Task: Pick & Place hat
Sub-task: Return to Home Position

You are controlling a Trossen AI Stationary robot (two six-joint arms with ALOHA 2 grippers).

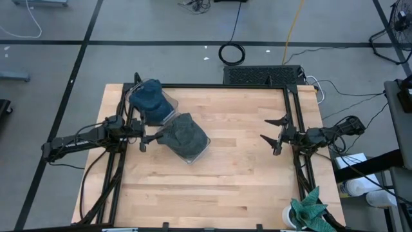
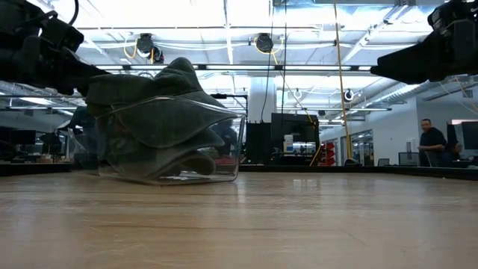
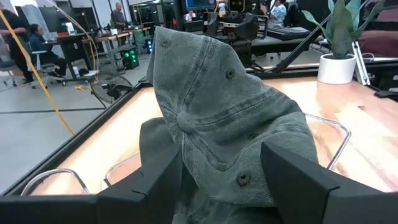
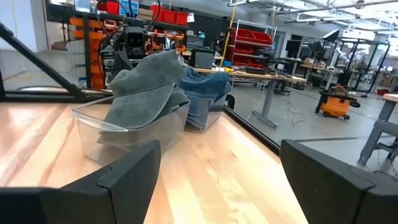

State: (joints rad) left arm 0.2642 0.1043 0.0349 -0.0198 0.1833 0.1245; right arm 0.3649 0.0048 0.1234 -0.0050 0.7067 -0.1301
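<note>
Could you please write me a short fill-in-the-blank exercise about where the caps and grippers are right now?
The dark grey cap lies in a transparent ___.
The second cap, in the other bin, is ___.
The left gripper and the right gripper both have fingers ___.
The potted plant stands on the robot's ___ side.
Missing words: bin, blue, open, right.

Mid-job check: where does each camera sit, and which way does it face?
High: overhead, straight down on the table; left pincer and right pincer, both open.
Low: table height, level across to the grey cap in its clear bin; arms at top corners.
Left wrist: on left arm, close on the grey cap, past own fingers.
Right wrist: on right arm, facing the clear bin and blue cap, past own fingers.
Shared: all show the grey cap.
</note>
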